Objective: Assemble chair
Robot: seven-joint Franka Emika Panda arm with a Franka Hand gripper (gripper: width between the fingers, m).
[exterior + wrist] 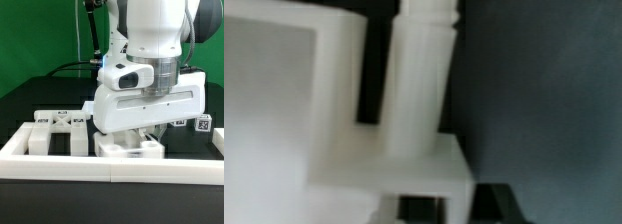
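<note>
Since the gripper [148,134] hangs low over a white chair part [128,150] close to the worktop's [30,100] edge nearest the exterior cam, the step in hand looks like grasping or seating that part. The fingers are hidden under the gripper's wide body, but they are slightly apart and closing; I can't tell whether they hold anything. The wrist view is blurred: a slim post [420,70] stands beside a broad slab [287,110], both white, w/ a blocky base at the post's foot. Which piece joins which is unclear.

To do it well, imo: keep the gripper square to the part, close on flat faces and not on the post, and move slow & straight w/o twisting. Light plastic will likely skid on the smooth black top.

Around it, a long white rail [60,160] runs along that same edge, just beside the part, so there's little room on that side. More loose parts [55,128] lie near, toward the exterior view's left. A small tagged piece [201,124] sits toward its right. The rail & these neighbours are the likely snags for any sideways move, so lift clear first.
</note>
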